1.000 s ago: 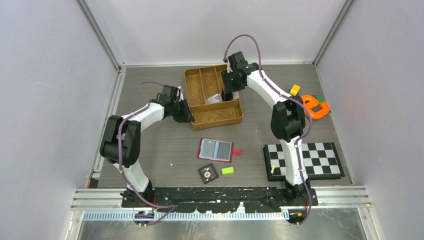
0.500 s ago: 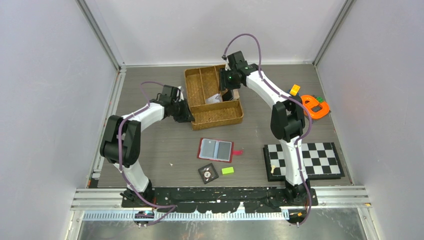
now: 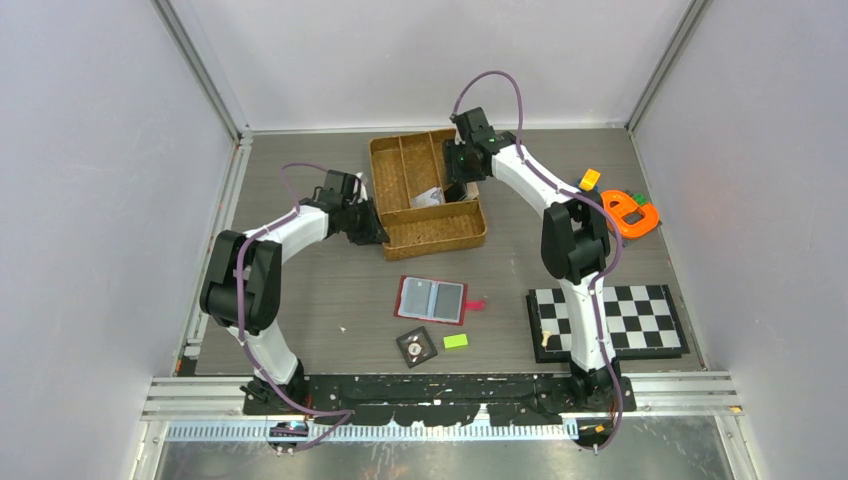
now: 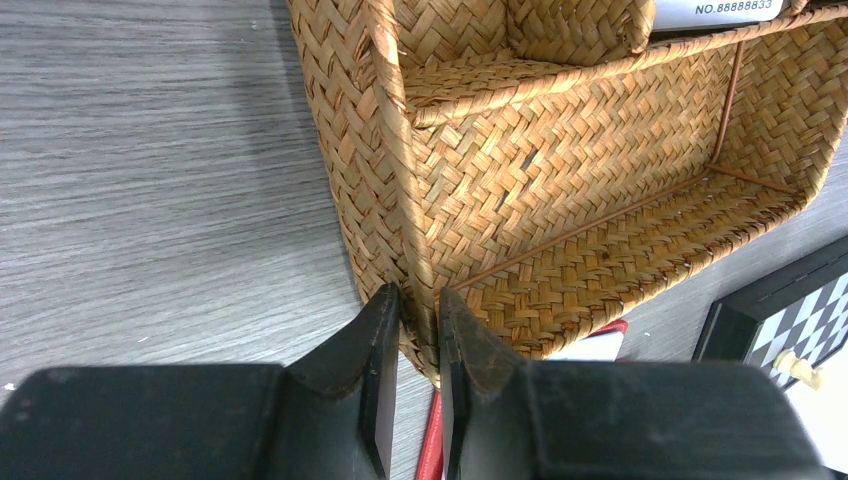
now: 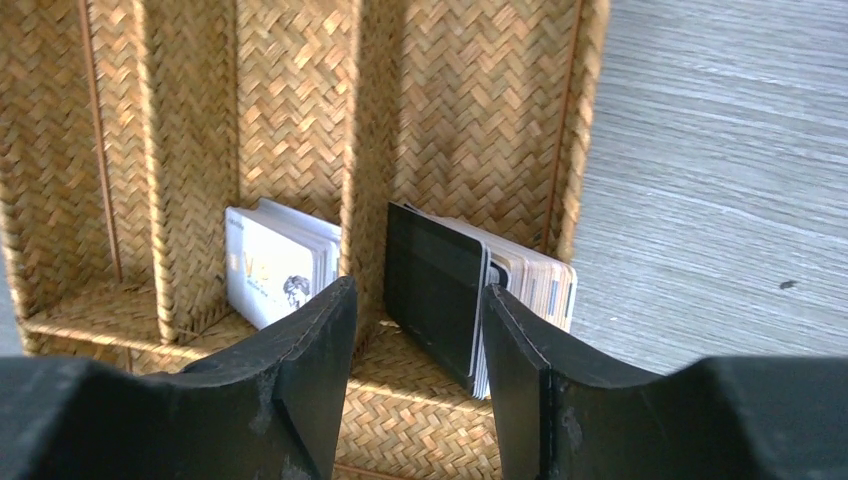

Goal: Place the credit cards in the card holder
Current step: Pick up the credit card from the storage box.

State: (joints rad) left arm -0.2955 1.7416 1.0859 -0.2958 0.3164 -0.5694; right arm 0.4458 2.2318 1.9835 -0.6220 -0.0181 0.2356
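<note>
The red card holder [image 3: 432,299] lies open on the table, grey-blue pockets up; its red edge shows in the left wrist view [image 4: 432,455]. The credit cards stand on edge in the woven tray [image 3: 455,238]: a stack fronted by a black card [image 5: 437,288] with tan cards [image 5: 535,282] behind it, and a white stack [image 5: 272,263] in the neighbouring compartment. My right gripper [image 5: 418,292] is open above the tray [image 5: 470,120], its jaws either side of the black-fronted stack, not touching it. My left gripper [image 4: 420,300] is shut on the tray's near left corner wall [image 4: 400,180].
A black tile with a dial [image 3: 417,346] and a green block [image 3: 456,341] lie in front of the card holder. A chessboard [image 3: 607,320] sits at the right front, an orange object [image 3: 630,212] and a yellow block [image 3: 590,179] at the right back.
My right gripper has shifted slightly toward the front of the tray. The left arm and the tray have not moved.
</note>
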